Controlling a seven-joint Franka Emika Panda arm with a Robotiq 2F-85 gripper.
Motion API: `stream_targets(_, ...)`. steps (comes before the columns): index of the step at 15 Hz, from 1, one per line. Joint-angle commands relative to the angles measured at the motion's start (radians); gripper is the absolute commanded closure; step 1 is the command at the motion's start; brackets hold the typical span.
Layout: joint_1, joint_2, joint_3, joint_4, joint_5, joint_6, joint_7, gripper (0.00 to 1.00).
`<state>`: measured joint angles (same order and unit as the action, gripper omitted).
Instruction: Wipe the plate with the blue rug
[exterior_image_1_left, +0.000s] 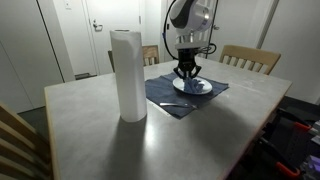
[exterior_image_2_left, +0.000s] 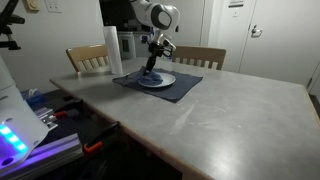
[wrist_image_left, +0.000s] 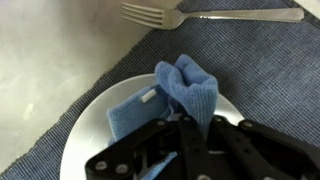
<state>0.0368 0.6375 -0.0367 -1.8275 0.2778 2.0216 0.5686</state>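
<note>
A white plate (wrist_image_left: 85, 130) sits on a dark blue placemat (wrist_image_left: 250, 60). A blue cloth (wrist_image_left: 175, 95) lies bunched on the plate, and my gripper (wrist_image_left: 185, 135) is shut on its raised fold, pressing down over the plate. In both exterior views the gripper (exterior_image_1_left: 187, 72) (exterior_image_2_left: 151, 67) is tilted over the plate (exterior_image_1_left: 199, 88) (exterior_image_2_left: 160, 82) at the far side of the table.
A silver fork (wrist_image_left: 200, 14) lies on the placemat beside the plate, also seen in an exterior view (exterior_image_1_left: 172, 104). A tall paper towel roll (exterior_image_1_left: 127, 75) (exterior_image_2_left: 113, 52) stands on the grey table (exterior_image_1_left: 160, 140). Wooden chairs (exterior_image_1_left: 250, 58) stand at the far edge.
</note>
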Motion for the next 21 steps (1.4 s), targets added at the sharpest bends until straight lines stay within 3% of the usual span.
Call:
stream_targets(1, -0.021, -0.011, 0.026, 0.004, 0.04, -0.052, -0.102, 0.98)
stream_targets(3, -0.01, -0.017, 0.014, -0.011, 0.036, -0.039, -0.104, 0.98)
stream_targets(13, 0.051, -0.019, -0.037, -0.043, -0.011, 0.261, 0.027, 0.98)
stream_targets(21, 0.093, -0.042, -0.129, -0.085, -0.19, 0.235, 0.262, 0.98)
